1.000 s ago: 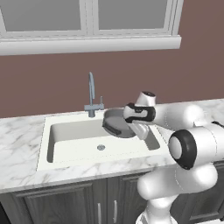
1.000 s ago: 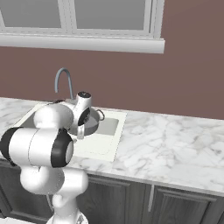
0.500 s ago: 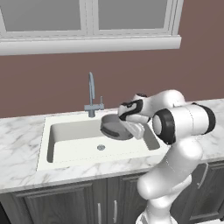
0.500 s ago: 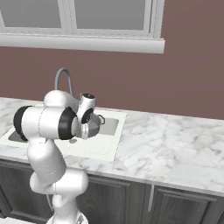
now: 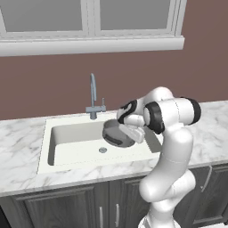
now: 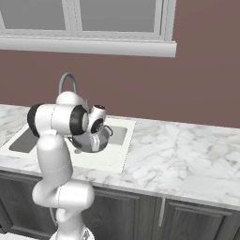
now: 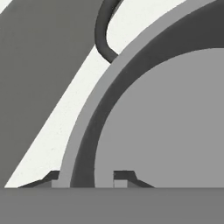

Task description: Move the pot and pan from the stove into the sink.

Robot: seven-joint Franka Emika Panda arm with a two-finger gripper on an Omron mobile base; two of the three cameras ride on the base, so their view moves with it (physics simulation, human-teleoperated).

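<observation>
Grey pot (image 5: 116, 133) tilted over the sink (image 5: 75, 144), at its right end.
Pincer (image 7: 89, 177) straddles the pot's rim (image 7: 83, 127), fingers (image 7: 123, 176) on either side; faucet (image 5: 93, 95) behind, open basin to the left, marble worktop (image 6: 187, 154) right.

White marble counter (image 5: 22, 133), dark cabinets (image 6: 197, 220) below, window sill (image 5: 89, 44) on brown wall (image 6: 201, 79).

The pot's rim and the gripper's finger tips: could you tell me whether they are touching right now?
Cannot tell. In the hand view the pot rim passes between the gripper finger tips, but the view cuts off where any contact or gap would show.
</observation>
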